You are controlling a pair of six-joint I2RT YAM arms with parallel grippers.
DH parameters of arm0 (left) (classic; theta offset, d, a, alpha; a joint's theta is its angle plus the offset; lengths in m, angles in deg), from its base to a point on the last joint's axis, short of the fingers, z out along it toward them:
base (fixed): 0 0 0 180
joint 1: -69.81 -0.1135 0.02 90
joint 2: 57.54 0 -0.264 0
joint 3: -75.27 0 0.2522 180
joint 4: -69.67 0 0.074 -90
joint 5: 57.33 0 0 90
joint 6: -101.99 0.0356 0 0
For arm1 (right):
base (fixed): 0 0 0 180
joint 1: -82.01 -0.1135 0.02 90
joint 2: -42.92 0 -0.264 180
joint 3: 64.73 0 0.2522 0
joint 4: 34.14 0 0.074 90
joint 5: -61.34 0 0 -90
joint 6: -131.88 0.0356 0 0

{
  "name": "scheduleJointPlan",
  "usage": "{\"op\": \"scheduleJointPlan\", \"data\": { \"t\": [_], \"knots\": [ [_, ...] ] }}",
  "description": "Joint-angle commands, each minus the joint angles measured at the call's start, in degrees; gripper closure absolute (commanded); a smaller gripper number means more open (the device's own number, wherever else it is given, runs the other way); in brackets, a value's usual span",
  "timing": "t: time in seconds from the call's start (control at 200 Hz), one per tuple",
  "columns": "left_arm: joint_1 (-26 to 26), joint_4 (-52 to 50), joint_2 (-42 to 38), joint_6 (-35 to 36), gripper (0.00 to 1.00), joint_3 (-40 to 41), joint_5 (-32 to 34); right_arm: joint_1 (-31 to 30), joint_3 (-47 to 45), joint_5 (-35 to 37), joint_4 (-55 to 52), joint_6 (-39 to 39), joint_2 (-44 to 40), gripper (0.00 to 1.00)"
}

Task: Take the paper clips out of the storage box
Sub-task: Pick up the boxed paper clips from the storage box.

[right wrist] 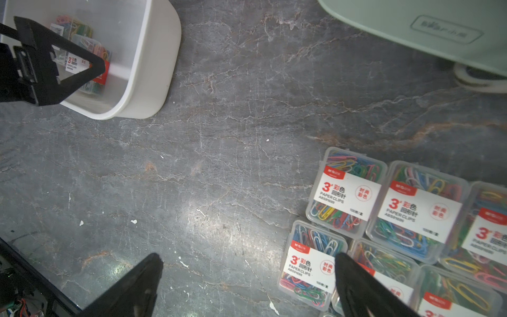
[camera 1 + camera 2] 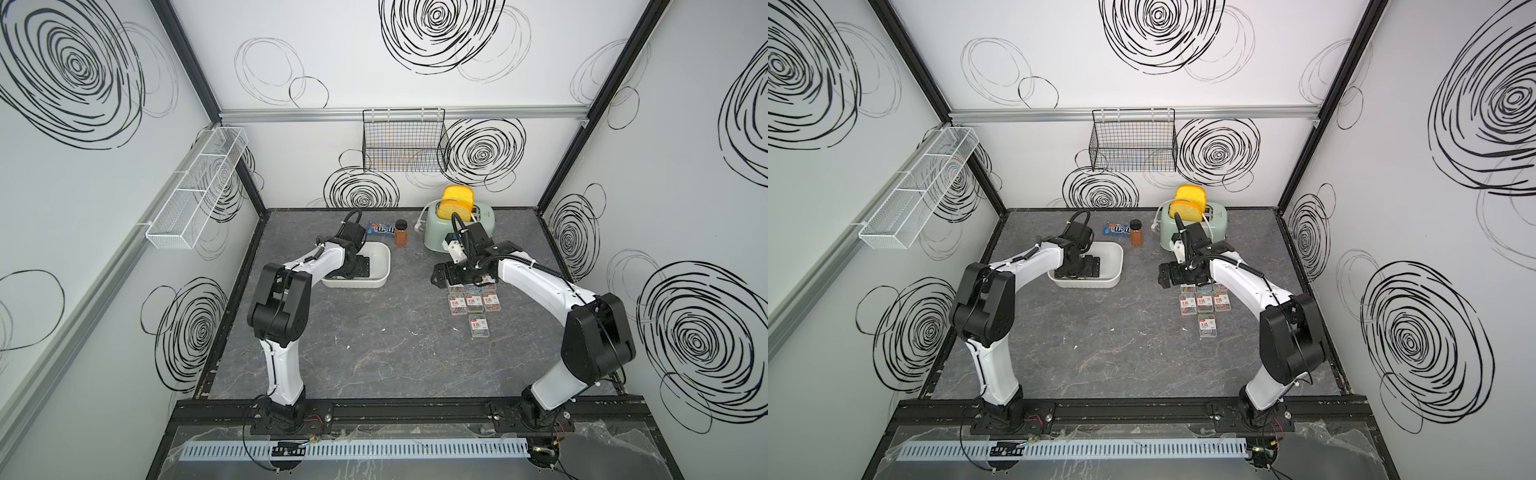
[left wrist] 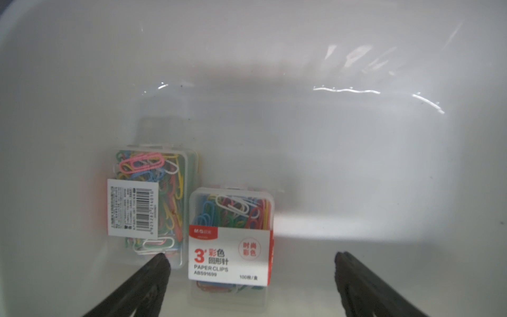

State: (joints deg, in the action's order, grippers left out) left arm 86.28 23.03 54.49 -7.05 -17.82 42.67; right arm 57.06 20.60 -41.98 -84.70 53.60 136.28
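Observation:
The white storage box [image 2: 381, 258] [image 2: 1115, 254] stands at the back left of the table. My left gripper [image 3: 251, 258] [image 2: 357, 268] is down inside it, open. Two clear cases of paper clips lie on the box floor. One, label up [image 3: 230, 247], sits between the fingers without touching either. The other, barcode side up [image 3: 151, 203], lies beside it by one fingertip [image 3: 160, 262]. Several more cases [image 2: 473, 301] [image 1: 345, 197] lie grouped on the table at the right. My right gripper [image 1: 248, 259] [image 2: 442, 276] hovers open and empty at that group's left edge.
A mint toaster [image 2: 457, 230] with yellow bread stands behind the right gripper. A blue candy packet [image 2: 382, 228] and a brown jar [image 2: 401, 235] lie behind the box. A black wire basket [image 2: 405, 141] and a white mesh rack [image 2: 199, 187] hang on the walls.

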Motion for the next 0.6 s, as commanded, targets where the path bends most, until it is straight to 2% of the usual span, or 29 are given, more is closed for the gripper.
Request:
{"op": "scheduleJointPlan", "data": {
  "t": [0.0,0.175,0.465,0.595],
  "knots": [
    [-0.41,2.15,1.69,0.18,0.02,-0.49,2.1,0.52,1.48,-0.83,0.49,-1.3,0.72,0.01],
    [-0.3,4.38,2.84,-0.11,0.01,-0.21,0.39,0.73,1.73,-1.0,0.57,-1.66,1.2,0.0],
    [0.21,6.23,4.8,-0.2,0.13,0.16,-2.99,1.11,2.52,-1.27,0.23,-2.09,2.35,0.0],
    [0.23,6.42,5.13,-0.33,0.13,0.99,-2.88,1.09,2.69,-1.44,0.11,-2.19,2.59,0.01]
  ]
}}
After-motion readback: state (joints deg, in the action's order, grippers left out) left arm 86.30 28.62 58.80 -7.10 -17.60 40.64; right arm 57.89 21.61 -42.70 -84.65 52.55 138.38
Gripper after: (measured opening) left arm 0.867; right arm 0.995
